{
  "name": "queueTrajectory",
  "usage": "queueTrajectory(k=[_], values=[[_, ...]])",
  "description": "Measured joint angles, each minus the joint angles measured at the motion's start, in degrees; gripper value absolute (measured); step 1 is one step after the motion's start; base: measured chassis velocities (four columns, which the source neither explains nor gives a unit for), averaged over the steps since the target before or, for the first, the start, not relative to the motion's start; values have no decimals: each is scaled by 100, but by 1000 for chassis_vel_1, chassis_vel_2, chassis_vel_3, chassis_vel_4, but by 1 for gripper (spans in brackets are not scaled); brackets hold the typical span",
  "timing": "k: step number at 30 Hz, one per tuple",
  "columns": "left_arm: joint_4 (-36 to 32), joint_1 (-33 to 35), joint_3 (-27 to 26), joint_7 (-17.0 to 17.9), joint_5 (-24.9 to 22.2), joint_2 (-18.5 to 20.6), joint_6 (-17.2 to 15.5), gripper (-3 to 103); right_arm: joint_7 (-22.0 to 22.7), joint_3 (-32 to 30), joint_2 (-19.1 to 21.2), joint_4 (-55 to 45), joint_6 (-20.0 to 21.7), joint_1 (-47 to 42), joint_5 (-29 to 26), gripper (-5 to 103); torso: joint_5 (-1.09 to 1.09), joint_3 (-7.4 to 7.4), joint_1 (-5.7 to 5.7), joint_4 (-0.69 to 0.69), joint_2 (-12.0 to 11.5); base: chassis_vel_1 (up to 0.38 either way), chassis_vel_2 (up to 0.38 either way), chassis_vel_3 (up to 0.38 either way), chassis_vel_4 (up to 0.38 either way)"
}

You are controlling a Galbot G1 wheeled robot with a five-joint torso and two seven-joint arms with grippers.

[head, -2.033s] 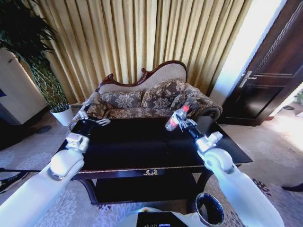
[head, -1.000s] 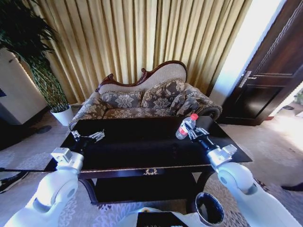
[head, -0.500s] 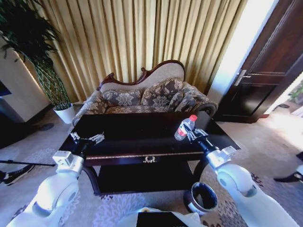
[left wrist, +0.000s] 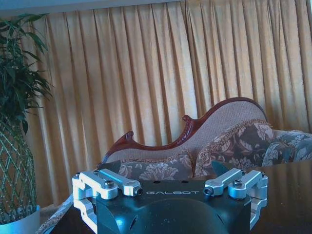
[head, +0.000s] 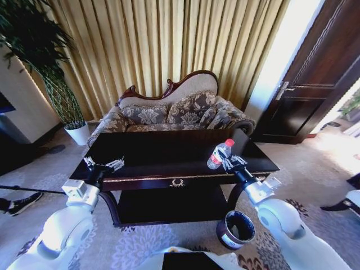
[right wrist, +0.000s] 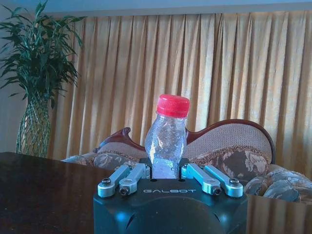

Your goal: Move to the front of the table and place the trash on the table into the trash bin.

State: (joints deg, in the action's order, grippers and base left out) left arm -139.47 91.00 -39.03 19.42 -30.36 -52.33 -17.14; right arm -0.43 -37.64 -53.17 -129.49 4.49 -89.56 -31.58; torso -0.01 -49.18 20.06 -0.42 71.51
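The trash in hand is a clear plastic bottle with a red cap, and my right gripper is shut on it, holding it upright above the right front part of the dark table. In the right wrist view the bottle stands between the fingers. The round dark trash bin sits on the carpet below and slightly right of that gripper. My left gripper hovers open over the table's left front corner, holding nothing; in the left wrist view its fingers are spread wide.
A carved sofa stands behind the table before gold curtains. A potted plant is at the left, a dark door at the right. Patterned carpet lies in front of the table.
The whole head view has shifted: the table now sits farther off and the bin shows fully. Both arms pulled back from the table; the right gripper still holds the bottle.
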Motion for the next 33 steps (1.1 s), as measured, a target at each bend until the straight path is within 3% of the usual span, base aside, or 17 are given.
queueTrajectory(k=[15,33], values=[[11,51,14,-19,154,-27,42,100,-11,55,-96,-54,-2,-69,35,24,0,1,-2,-2,1,6,-8,-5,9],[51,14,45,-25,148,-2,43,100,-13,68,-119,-28,-13,-41,17,24,0,2,-5,-1,2,114,-119,-113,116]])
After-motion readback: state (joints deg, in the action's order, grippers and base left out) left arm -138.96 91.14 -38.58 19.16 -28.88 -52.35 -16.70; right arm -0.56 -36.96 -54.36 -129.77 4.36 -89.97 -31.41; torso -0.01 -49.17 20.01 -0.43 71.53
